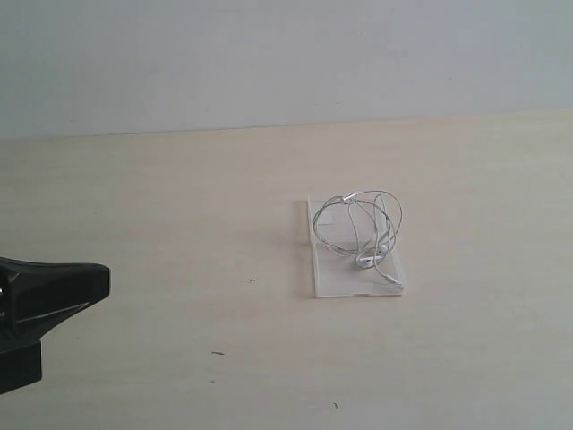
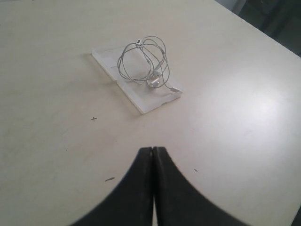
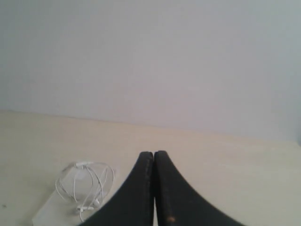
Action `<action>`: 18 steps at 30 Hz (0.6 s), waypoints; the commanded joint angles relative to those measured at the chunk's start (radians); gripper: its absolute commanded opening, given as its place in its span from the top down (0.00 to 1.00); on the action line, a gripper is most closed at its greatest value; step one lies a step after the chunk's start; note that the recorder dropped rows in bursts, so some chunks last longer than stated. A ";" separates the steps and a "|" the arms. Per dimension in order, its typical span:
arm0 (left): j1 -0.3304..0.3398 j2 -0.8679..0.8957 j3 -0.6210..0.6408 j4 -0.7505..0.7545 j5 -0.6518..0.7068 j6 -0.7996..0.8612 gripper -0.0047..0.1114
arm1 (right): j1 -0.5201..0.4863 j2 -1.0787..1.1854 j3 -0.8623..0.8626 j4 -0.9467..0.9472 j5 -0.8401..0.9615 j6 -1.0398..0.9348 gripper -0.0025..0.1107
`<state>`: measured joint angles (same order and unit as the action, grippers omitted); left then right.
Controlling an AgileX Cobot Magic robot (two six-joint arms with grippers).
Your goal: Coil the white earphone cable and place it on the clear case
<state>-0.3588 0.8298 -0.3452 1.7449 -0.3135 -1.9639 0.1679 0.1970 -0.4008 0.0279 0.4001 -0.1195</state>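
Observation:
The white earphone cable (image 1: pixel 367 228) lies coiled in loose upright loops on the clear case (image 1: pixel 333 278), which rests flat on the table right of centre. Both also show in the left wrist view, the cable (image 2: pixel 143 63) on the case (image 2: pixel 141 101), and in the right wrist view, the cable (image 3: pixel 84 186) on the case (image 3: pixel 47 214). My left gripper (image 2: pixel 153 149) is shut and empty, hovering well short of the case; its black body (image 1: pixel 45 300) shows at the exterior view's left edge. My right gripper (image 3: pixel 153 153) is shut, empty, and away from the cable.
The pale wooden table (image 1: pixel 179 224) runs back to a plain grey wall (image 1: pixel 269 54). A small cross mark (image 1: pixel 252 279) and a few dark specks (image 1: pixel 218 353) lie on the surface. The table's edge (image 2: pixel 254 28) shows in the left wrist view.

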 commanded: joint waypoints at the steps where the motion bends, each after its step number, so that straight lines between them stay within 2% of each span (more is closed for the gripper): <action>1: -0.001 0.003 0.004 -0.001 0.002 0.003 0.96 | -0.005 -0.007 0.159 -0.028 -0.137 -0.016 0.98; 7: -0.001 0.003 0.004 -0.001 0.002 0.003 0.96 | -0.005 -0.033 0.279 -0.028 -0.178 0.136 0.98; 14: -0.001 0.003 0.004 -0.001 0.002 0.003 0.96 | -0.005 -0.191 0.345 -0.033 -0.185 0.120 0.98; 18: -0.001 0.003 0.004 -0.001 0.002 0.003 0.96 | -0.008 -0.197 0.361 -0.028 -0.177 0.132 0.98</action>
<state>-0.3588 0.8298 -0.3452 1.7449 -0.3135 -1.9639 0.1665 0.0086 -0.0537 0.0000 0.2322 0.0000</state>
